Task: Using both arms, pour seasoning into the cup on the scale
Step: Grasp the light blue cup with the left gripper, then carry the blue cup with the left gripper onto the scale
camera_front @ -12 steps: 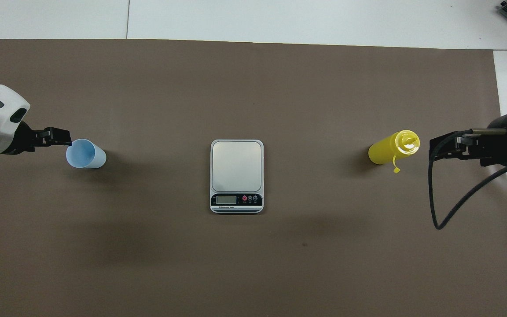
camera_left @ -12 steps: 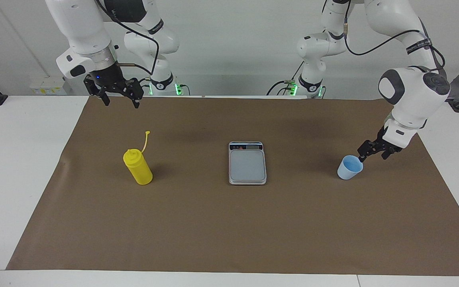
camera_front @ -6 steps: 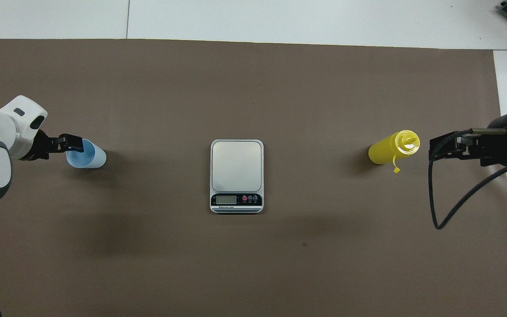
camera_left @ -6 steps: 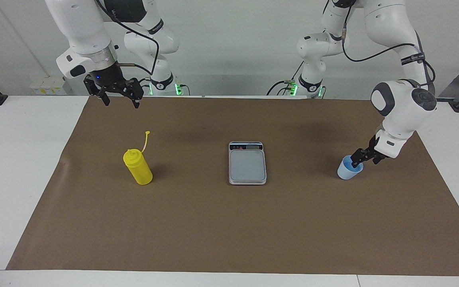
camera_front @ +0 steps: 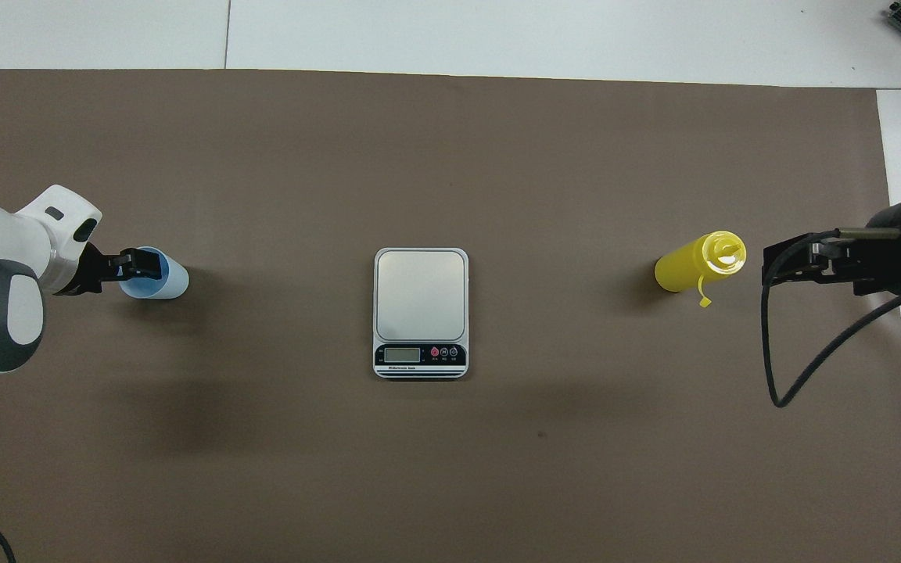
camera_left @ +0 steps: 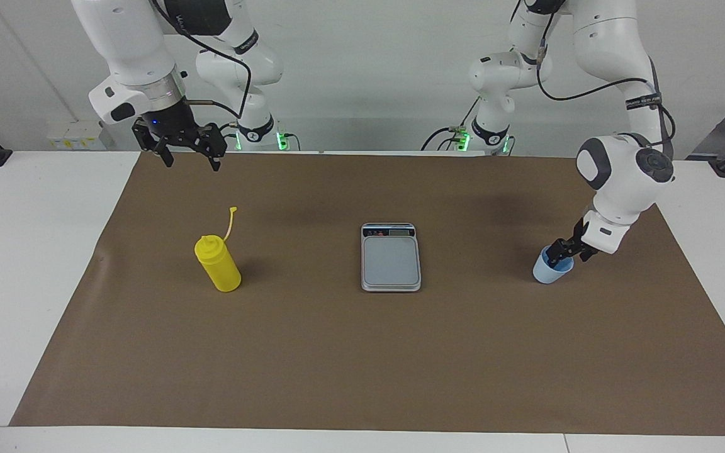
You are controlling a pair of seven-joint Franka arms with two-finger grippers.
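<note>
Cup is standing on the bench toward the left arm's end, well apart from the scale. Left hand has dropped onto its rim since 1 second ago; it is still open, not yet gripping. Right hand is waiting apart above the bench, bottle untouched.

Scale sits mid-bench on the mat, display end toward the robots' edge. Seasoning bottle stands upright toward the right arm's end, cup toward the left arm's end, all three roughly in one row, well apart from each other.
</note>
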